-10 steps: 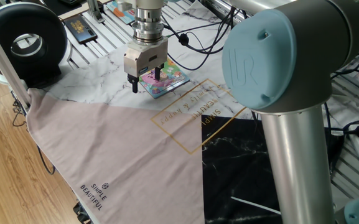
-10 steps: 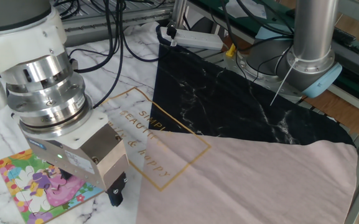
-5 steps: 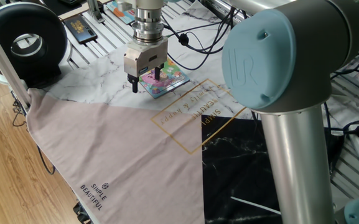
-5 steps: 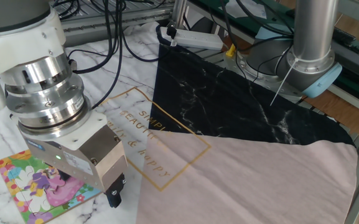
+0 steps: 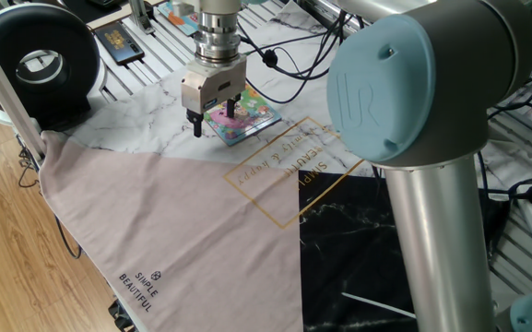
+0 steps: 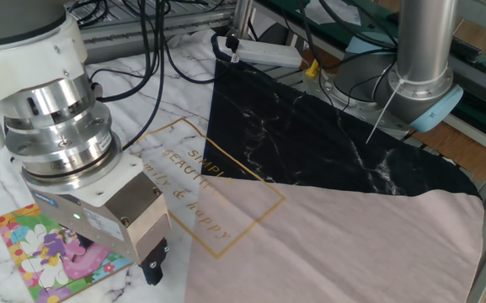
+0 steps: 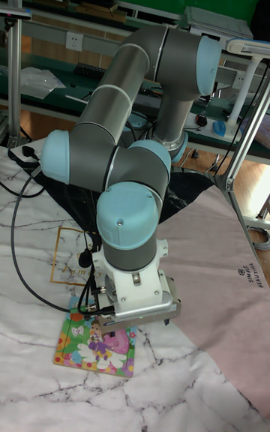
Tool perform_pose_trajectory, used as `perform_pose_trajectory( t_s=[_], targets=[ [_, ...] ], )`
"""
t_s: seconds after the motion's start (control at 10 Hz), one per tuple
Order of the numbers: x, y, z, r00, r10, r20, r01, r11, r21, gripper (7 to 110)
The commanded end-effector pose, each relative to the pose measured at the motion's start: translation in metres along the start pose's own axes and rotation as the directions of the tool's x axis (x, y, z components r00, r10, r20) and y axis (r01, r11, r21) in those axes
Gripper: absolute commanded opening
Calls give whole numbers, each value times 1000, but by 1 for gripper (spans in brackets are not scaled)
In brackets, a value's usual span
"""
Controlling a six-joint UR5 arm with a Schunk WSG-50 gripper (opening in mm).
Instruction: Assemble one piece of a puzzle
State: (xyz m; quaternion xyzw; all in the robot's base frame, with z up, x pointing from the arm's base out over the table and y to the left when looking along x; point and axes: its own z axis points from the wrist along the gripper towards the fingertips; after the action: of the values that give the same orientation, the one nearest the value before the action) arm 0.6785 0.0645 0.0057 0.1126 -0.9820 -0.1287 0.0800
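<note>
The puzzle (image 5: 254, 116) is a small square board with a pink, yellow and green cartoon picture, lying on the white marble cloth. It also shows at the lower left of the other fixed view as the puzzle (image 6: 34, 251), and low in the tall view as the puzzle (image 7: 91, 343). My gripper (image 5: 215, 119) hangs over the board's near-left edge, pointing down at a slight tilt, open, fingers wide apart and nothing seen between them. One dark fingertip (image 6: 152, 271) shows just past the board's corner. I cannot pick out the piece as a loose thing; purple shapes show only within the board's picture.
A pinkish cloth (image 5: 155, 212) and a black marble cloth (image 6: 310, 135) cover the table beside the board. A round black device (image 5: 40, 60) stands at the far left, another colourful board (image 5: 178, 11) behind the gripper. Cables and a power strip (image 6: 264, 52) lie at the back.
The gripper has shifted a little toward the board's outer edge. Its fingers stay apart. The board has not moved.
</note>
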Motion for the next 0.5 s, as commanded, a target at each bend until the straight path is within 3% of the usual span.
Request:
perform_pose_trajectory(
  t_s=[0.0, 0.4],
  targets=[
    [-6, 5, -3, 1000, 6, 10, -6, 1000, -12, 88],
    [-17, 10, -3, 1000, 12, 17, -12, 1000, -9, 88]
  ],
)
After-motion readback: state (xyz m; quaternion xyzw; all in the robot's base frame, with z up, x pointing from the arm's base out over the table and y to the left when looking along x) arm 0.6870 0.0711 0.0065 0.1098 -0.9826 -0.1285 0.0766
